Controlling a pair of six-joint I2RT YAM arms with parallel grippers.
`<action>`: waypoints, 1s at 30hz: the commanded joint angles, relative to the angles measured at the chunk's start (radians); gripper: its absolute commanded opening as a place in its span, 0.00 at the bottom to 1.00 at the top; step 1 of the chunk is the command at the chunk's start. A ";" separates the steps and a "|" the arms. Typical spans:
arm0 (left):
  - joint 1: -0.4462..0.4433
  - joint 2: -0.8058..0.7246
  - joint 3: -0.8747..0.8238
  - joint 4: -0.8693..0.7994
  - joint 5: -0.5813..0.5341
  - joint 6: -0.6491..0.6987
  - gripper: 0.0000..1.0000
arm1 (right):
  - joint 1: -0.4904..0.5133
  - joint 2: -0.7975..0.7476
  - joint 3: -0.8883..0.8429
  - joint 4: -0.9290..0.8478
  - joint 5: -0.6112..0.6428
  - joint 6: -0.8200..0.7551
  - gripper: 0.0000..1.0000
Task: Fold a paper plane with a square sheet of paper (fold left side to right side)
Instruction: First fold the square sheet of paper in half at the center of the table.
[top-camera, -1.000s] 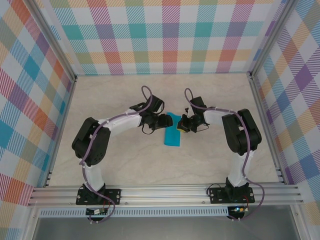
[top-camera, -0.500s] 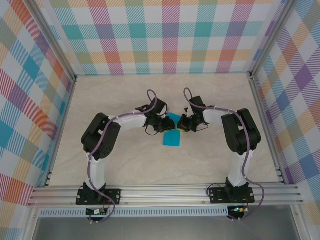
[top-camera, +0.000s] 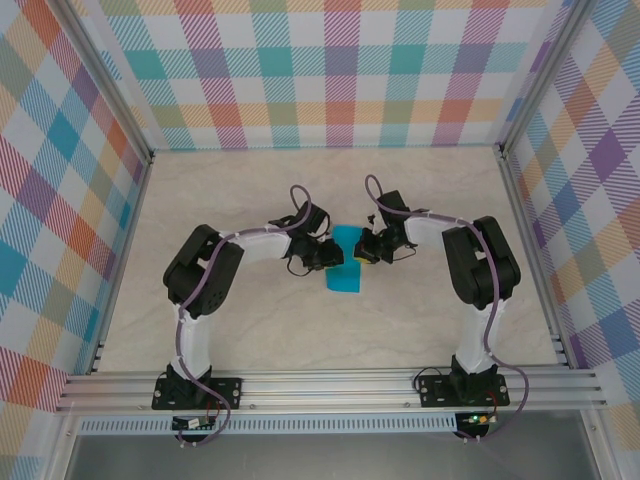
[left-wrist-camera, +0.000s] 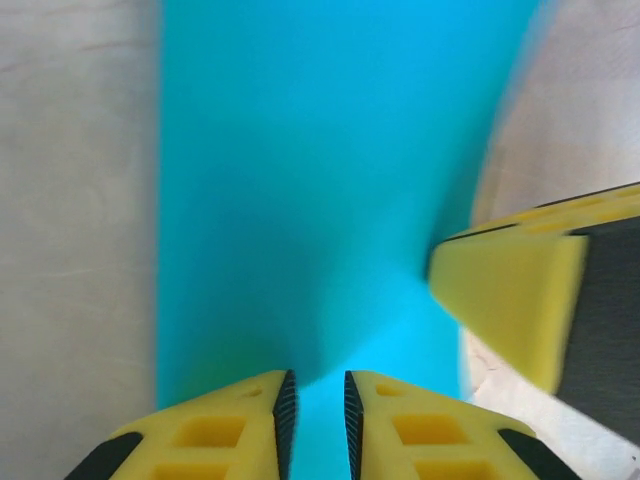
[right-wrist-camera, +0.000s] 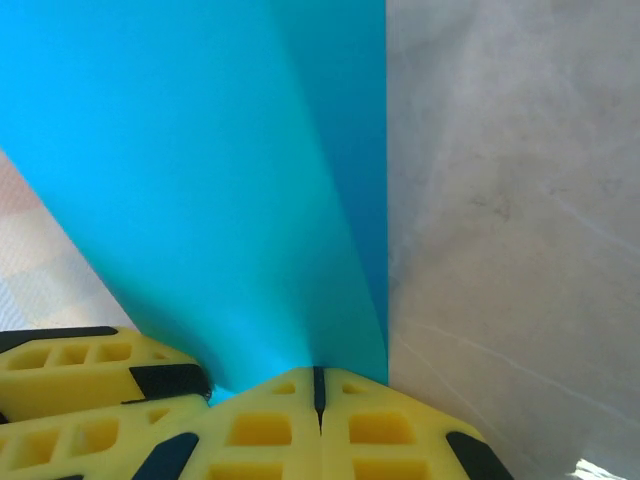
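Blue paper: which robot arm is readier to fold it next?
Probably the right: the right gripper is shut on the paper at its edge, while the left gripper shows a narrow gap between its fingers over it.

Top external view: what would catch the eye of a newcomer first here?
A bright teal-blue folded sheet of paper sits at the middle of the pale table. The right gripper, with yellow foam fingers, is shut on its edge, and the left gripper, nearly closed, faces it over the paper. Colourful plaid walls surround everything.

Both arms bent inward at mid-table, left hand (top-camera: 331, 257) fingers nearly together, right hand (top-camera: 362, 253) pinched shut, tips near each other
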 joint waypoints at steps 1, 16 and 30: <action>0.050 -0.035 -0.082 -0.070 -0.032 0.021 0.23 | 0.010 0.074 -0.032 -0.133 0.112 -0.027 0.00; 0.075 -0.228 -0.129 0.041 0.090 0.021 0.24 | 0.012 0.069 -0.027 -0.137 0.105 -0.029 0.00; 0.019 0.061 0.118 0.062 0.131 0.004 0.20 | 0.013 0.095 -0.008 -0.167 0.130 -0.038 0.00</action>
